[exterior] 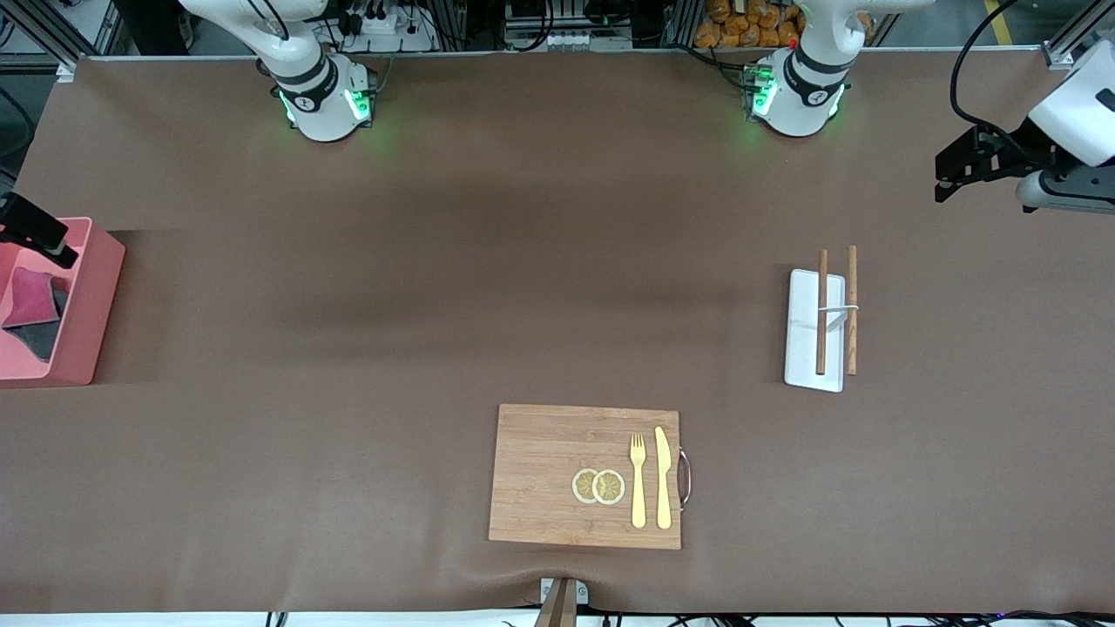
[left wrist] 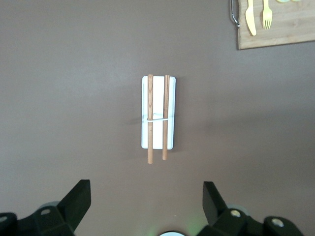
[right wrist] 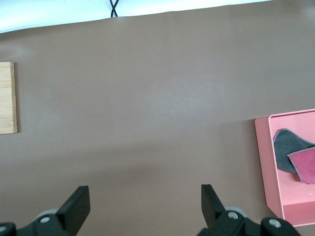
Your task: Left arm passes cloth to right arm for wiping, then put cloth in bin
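The cutting board is lying low mid-frame, the cloth is sitting in the bin close by the open right gripper (the left gripper, open too, is waiting in an upper corner).

Both arms are pulled out wide to their own ends of the worktop and just hanging there in the air. The left gripper has its fingers spread wide with nothing in them. Same for the right gripper, jaws fully apart and empty.
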